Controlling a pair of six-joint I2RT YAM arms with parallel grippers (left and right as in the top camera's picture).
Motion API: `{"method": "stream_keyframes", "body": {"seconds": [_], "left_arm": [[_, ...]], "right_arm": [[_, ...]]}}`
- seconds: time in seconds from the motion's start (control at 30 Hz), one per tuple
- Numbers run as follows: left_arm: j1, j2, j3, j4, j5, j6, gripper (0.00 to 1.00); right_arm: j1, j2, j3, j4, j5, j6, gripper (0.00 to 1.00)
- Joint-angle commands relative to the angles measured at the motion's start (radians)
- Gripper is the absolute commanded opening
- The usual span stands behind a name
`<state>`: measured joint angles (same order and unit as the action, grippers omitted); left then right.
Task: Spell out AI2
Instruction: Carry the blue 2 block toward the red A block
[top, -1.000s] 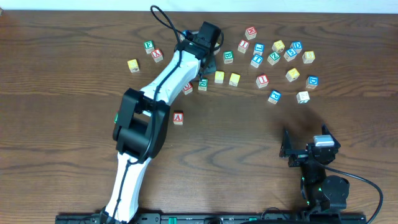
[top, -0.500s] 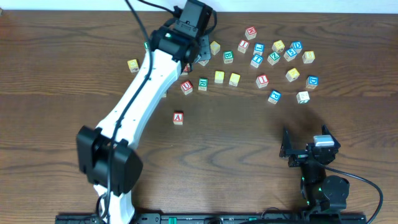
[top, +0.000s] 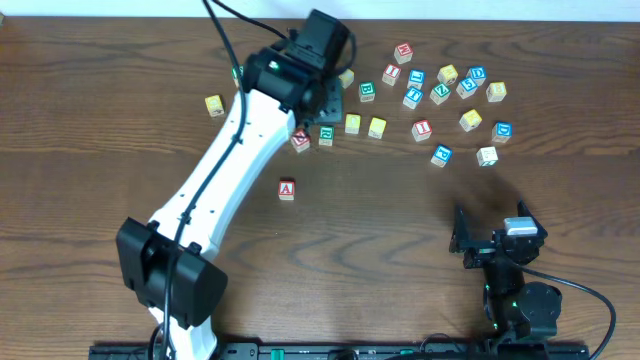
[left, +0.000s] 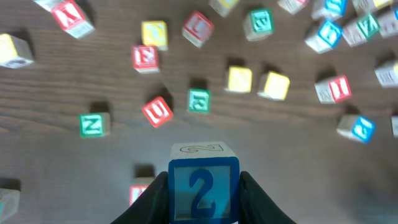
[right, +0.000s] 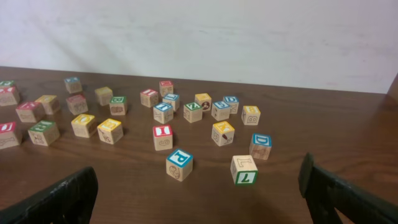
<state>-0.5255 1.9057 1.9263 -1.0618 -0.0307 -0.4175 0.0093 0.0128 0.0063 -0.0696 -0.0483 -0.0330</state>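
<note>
Sitting clamped between the left fingers (left: 149, 202): blue 2 cube (left: 203, 190).

Bare table (top: 400, 240) spans the centre and lower middle of the overhead frame, with only the red A cube (top: 287, 189) standing alone there. The left arm (top: 230, 170) cuts diagonally from lower left to top centre, its left gripper (left: 203, 194) clamped on the 2 cube (left: 203, 186). Scattered cubes (top: 440, 95) crowd the upper right, with narrow gaps between them. The right gripper (top: 490, 240), jaws spread, occupies the lower right.
</note>
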Motion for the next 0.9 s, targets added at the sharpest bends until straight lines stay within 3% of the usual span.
{"method": "stream_keyframes", "body": {"seconds": [0.0, 0.6, 0.87], "left_arm": [[-0.035, -0.011, 0.006, -0.028, 0.005, 0.018, 0.08], [-0.139, -0.029, -0.242, 0.040, -0.033, 0.000, 0.08], [-0.172, -0.142, -0.468, 0.203, -0.032, -0.121, 0.08]], "right_arm": [[-0.010, -0.004, -0.001, -0.005, 0.005, 0.010, 0.99], [-0.010, -0.004, -0.001, -0.005, 0.005, 0.010, 0.99], [-0.010, -0.004, -0.001, -0.005, 0.005, 0.010, 0.99]]}}
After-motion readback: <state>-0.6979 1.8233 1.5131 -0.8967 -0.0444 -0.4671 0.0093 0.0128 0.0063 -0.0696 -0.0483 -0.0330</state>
